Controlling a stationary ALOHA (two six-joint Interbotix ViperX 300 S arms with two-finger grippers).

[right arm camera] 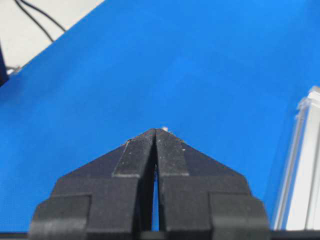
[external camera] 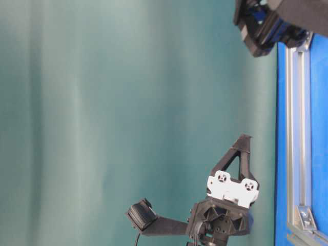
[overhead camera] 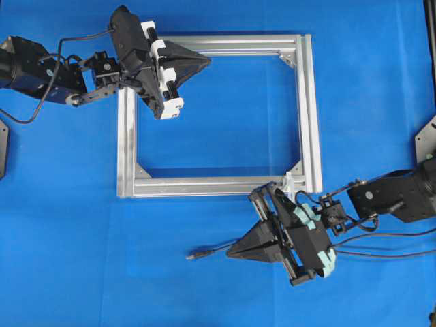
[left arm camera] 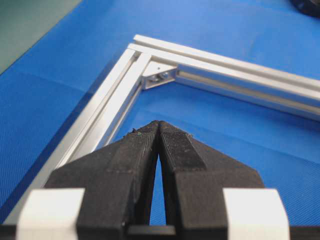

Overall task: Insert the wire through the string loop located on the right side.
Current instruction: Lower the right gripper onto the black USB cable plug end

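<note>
- Blue cloth (overhead camera: 68, 272) covers the whole work surface, with a plain teal backdrop behind it in the table-level view.
- A square frame of silver aluminium bars (overhead camera: 310, 109) lies flat on the cloth, with triangular silver corner brackets (left arm camera: 161, 76) inside its corners.
- The left gripper (overhead camera: 206, 61), black with white blocks at its base, hangs over the frame's upper bar near the upper-left corner; its fingers are pressed together at the tips and hold nothing.
- In the left wrist view the closed left fingertips (left arm camera: 172, 140) point toward a frame corner and its bracket.
- The right gripper (overhead camera: 230, 253), black with pale green parts at its base, sits below the frame's lower bar, pointing left; its fingers meet at the tips with nothing between them.
- The thin black wire (overhead camera: 210, 253) lies on the cloth just left of the right gripper's tip, its small dark cylindrical plug end (overhead camera: 194, 256) pointing away from the gripper; whether the tip touches the wire cannot be told.
- A small whitish piece at the frame's lower-right corner (overhead camera: 289, 180), just above the right gripper's body, may be the string loop; it is too small to make out clearly.
- In the right wrist view blue cloth shows ahead of the closed fingers (right arm camera: 170, 150), with a small whitish piece just past their tips and a frame bar at the right edge.
</note>
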